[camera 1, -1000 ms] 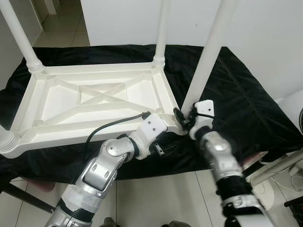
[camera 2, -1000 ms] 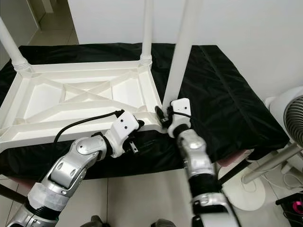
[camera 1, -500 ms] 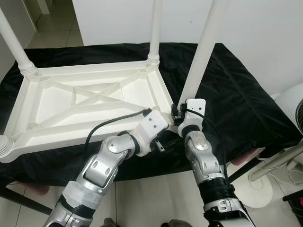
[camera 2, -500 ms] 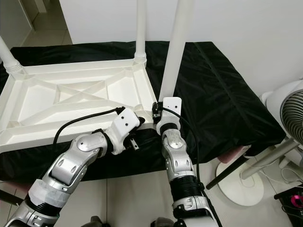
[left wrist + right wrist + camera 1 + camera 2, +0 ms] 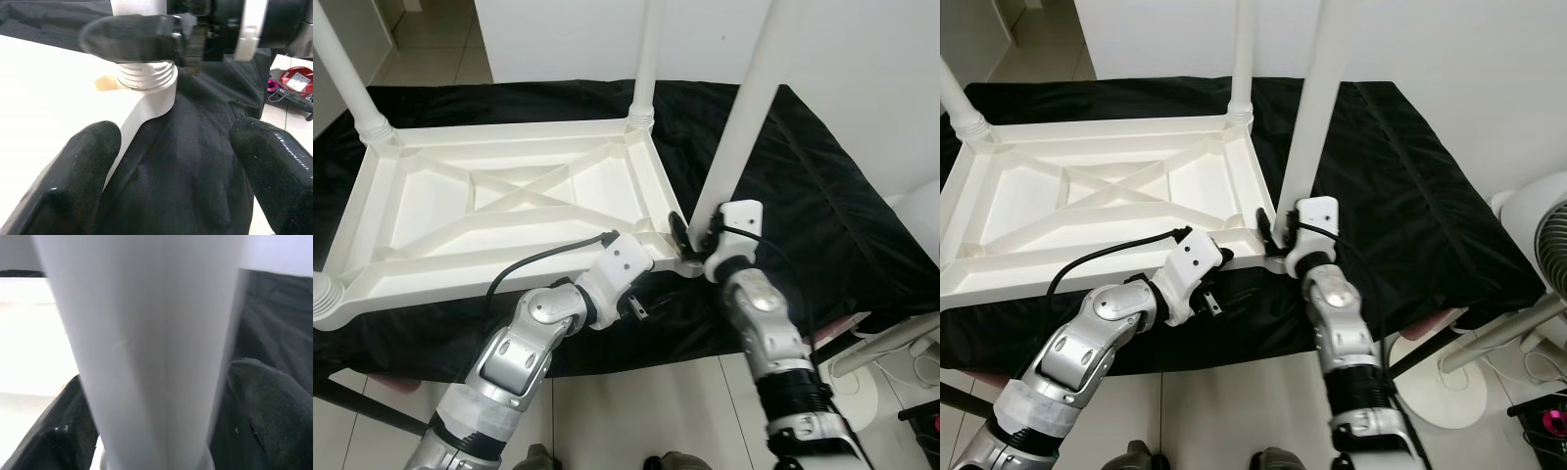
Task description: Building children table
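Left eye view — right gripper (image 5: 690,233) open around table leg (image 5: 740,127) (left gripper (image 5: 171,161) spread).

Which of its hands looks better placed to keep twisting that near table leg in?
The right hand: its fingers already stand open around the near leg at its base. The left hand sits open beside the corner.

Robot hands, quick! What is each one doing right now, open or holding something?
Left gripper: open, holding nothing, by the table's corner.
Right gripper: open around the white table leg, near its bottom end.
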### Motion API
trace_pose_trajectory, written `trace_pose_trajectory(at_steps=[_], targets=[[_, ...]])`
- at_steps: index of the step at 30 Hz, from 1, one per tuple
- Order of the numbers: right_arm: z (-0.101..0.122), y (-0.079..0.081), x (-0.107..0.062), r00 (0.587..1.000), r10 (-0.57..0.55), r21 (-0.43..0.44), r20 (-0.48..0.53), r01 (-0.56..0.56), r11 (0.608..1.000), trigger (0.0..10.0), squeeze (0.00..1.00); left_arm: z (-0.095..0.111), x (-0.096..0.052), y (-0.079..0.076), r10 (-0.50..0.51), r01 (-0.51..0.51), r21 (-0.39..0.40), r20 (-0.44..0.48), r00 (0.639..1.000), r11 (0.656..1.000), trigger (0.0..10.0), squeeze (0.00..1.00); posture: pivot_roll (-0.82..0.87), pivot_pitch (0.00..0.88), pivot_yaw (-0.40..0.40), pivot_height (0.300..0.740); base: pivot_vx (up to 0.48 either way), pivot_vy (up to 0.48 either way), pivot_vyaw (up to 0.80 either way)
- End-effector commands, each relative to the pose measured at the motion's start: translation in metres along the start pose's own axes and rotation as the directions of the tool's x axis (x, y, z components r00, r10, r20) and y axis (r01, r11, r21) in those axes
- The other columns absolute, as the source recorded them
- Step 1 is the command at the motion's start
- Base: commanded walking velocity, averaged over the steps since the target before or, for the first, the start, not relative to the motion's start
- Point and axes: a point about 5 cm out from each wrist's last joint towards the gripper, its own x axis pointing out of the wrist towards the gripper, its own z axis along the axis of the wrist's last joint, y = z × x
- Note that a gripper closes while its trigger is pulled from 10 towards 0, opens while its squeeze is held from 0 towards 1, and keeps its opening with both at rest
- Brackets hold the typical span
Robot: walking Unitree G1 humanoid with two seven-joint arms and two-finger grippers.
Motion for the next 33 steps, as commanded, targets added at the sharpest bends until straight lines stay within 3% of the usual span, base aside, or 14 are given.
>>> trace_pose_trajectory(at_steps=[1,5,6,13,14,16,17,29,31,32,33], targets=[[0.000,-0.002,-0.004,0.998,0.058,0.005,0.001,-0.058,0.998,10.0,0.00,0.001,-0.002,0.001,0.048,-0.048,0.003,-0.004,0.999,0.999,10.0,0.00,-0.08,0.044,-0.030,0.740,0.000,0.000,0.00],[0.000,-0.008,-0.007,0.992,0.123,-0.012,-0.012,-0.124,0.992,10.0,0.00,0.001,-0.001,0.002,0.047,-0.047,0.004,-0.004,0.999,0.999,10.0,0.00,-0.09,0.044,-0.017,0.740,0.000,0.000,0.00],[0.001,-0.019,-0.007,0.970,0.239,-0.062,-0.051,-0.241,0.968,10.0,0.00,0.002,-0.001,0.003,0.041,-0.041,0.011,-0.002,0.999,0.999,10.0,0.00,-0.09,0.040,-0.012,0.740,0.000,0.000,0.00],[0.002,-0.028,0.001,0.943,0.315,-0.114,-0.103,-0.326,0.939,9.6,0.00,0.003,-0.001,0.004,0.038,-0.038,0.015,-0.001,0.999,0.999,10.0,0.00,-0.09,0.036,-0.001,0.740,0.000,0.000,0.00],[0.001,-0.029,0.004,0.938,0.325,-0.122,-0.119,-0.339,0.933,4.4,0.00,0.003,-0.001,0.004,0.037,-0.037,0.015,-0.001,0.999,0.999,10.0,0.00,-0.09,0.036,-0.001,0.740,0.000,0.000,0.00],[-0.002,-0.028,0.009,0.930,0.337,-0.136,-0.145,-0.356,0.924,2.2,0.00,0.003,-0.001,0.002,0.031,-0.031,0.015,0.000,1.000,0.999,10.0,0.00,-0.09,0.033,0.001,0.740,0.000,0.000,0.00],[-0.004,-0.026,0.011,0.927,0.344,-0.137,-0.151,-0.364,0.921,0.0,0.00,0.003,-0.001,0.002,0.030,-0.030,0.016,0.000,1.000,0.999,10.0,0.00,-0.08,0.033,0.000,0.740,0.000,0.000,0.00],[-0.019,-0.025,0.008,0.902,0.381,-0.119,-0.203,-0.409,0.905,0.0,0.00,0.005,-0.002,0.004,0.040,-0.040,0.016,0.000,0.999,0.999,10.0,0.00,-0.07,0.037,-0.002,0.740,0.000,0.000,0.00],[-0.021,-0.025,0.006,0.900,0.382,-0.110,-0.211,-0.411,0.905,0.4,0.00,0.004,-0.002,0.004,0.039,-0.039,0.017,-0.001,0.999,0.999,10.0,0.00,-0.06,0.038,-0.003,0.740,0.000,0.000,0.00],[-0.022,-0.025,0.005,0.906,0.369,-0.091,-0.208,-0.394,0.915,10.0,0.00,0.004,-0.002,0.003,0.039,-0.039,0.016,-0.002,0.999,0.999,10.0,0.00,-0.06,0.040,-0.005,0.740,0.000,0.000,0.00],[-0.024,-0.024,0.003,0.913,0.355,-0.073,-0.203,-0.376,0.924,10.0,0.00,0.004,-0.002,0.003,0.038,-0.038,0.016,-0.003,0.999,0.999,10.0,0.00,-0.06,0.042,-0.014,0.740,0.000,0.000,0.00]])
